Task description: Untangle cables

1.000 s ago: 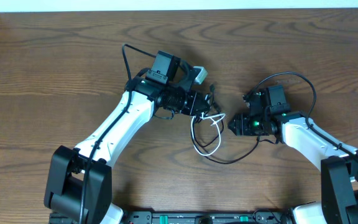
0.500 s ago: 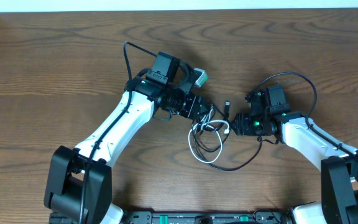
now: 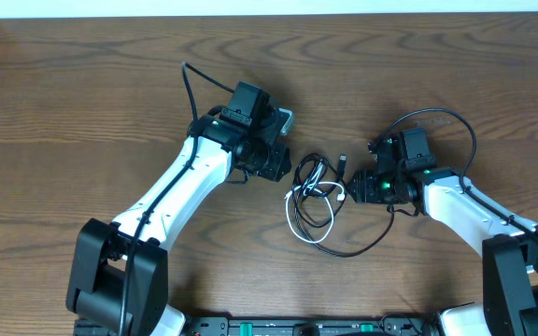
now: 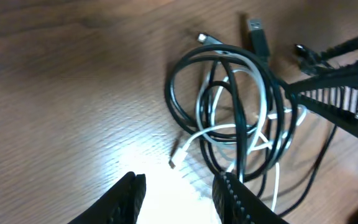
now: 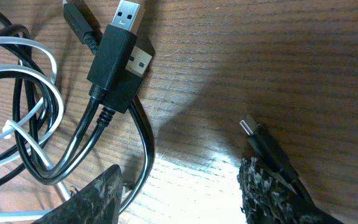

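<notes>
The cables [image 3: 314,191] lie in a loose tangle of black and white loops on the wooden table between my two grippers. My left gripper [image 3: 286,168] stands open just left of the tangle, not touching it. In the left wrist view the tangle [image 4: 235,112] lies ahead of my open left gripper [image 4: 179,199], with bare wood between the fingers. My right gripper [image 3: 353,189] sits at the tangle's right edge. It is open [image 5: 179,199], with a black cable [image 5: 145,143] running beside its left finger and a small black plug [image 5: 257,134] by its right finger. Two black USB plugs [image 5: 114,53] lie ahead.
A thick black arm wire [image 3: 460,126] arcs over the right arm, and another [image 3: 190,89] rises behind the left arm. The table's far edge [image 3: 269,15] runs along the top of the overhead view.
My left gripper has opened, let go of the cables and drawn back to the left. The tangle has settled on the table. The right arm has not moved.
</notes>
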Controlling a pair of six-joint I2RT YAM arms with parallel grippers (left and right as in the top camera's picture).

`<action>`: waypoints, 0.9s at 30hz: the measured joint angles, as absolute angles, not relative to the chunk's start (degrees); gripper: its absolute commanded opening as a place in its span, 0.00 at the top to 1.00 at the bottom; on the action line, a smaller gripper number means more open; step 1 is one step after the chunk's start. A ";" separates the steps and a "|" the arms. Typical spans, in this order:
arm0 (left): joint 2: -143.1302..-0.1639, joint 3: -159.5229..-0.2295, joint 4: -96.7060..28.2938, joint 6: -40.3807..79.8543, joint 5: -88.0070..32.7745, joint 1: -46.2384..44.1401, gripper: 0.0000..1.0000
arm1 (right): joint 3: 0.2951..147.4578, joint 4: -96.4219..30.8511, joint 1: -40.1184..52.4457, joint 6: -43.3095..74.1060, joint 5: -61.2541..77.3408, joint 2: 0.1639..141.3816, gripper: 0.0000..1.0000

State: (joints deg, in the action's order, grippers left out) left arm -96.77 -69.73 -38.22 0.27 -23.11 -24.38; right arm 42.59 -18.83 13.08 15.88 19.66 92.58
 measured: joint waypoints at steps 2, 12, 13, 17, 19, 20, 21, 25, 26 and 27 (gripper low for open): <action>-96.79 -69.73 -38.13 0.62 -22.48 -24.38 0.60 | 42.59 -18.83 13.08 15.88 19.66 92.58 0.43; -102.06 -69.73 -36.38 3.44 -25.69 -24.53 0.60 | 42.81 -21.15 12.40 15.88 19.79 92.38 0.44; -102.63 -69.73 -35.86 3.68 -26.70 -24.69 0.59 | 42.94 -21.96 11.97 15.88 19.73 92.23 0.44; -103.92 -69.73 -33.50 4.47 -30.17 -26.79 0.60 | 43.59 -26.11 9.34 15.90 19.42 91.57 0.43; -104.05 -69.73 -32.42 4.54 -31.24 -28.84 0.60 | 43.90 -27.83 7.53 15.90 19.16 90.76 0.39; -104.05 -69.73 -32.05 4.58 -31.57 -29.58 0.60 | 44.07 -28.10 6.92 16.01 19.11 90.19 0.37; -104.05 -69.73 -31.51 4.67 -31.86 -30.83 0.60 | 44.23 -28.10 6.26 16.05 19.25 89.49 0.35; -104.05 -69.73 -30.37 4.69 -32.01 -35.73 0.60 | 45.10 -26.96 4.54 15.77 20.88 84.79 0.30; -104.05 -69.73 -30.37 4.71 -31.53 -36.69 0.60 | 45.34 -26.63 4.51 15.66 21.43 83.59 0.30; -104.05 -69.73 -30.37 4.69 -31.07 -37.56 0.60 | 45.47 -26.28 4.51 15.59 21.98 82.52 0.30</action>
State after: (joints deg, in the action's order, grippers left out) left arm -104.05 -69.73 -30.37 4.69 -31.07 -37.56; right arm 45.47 -26.28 4.51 15.59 21.98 82.52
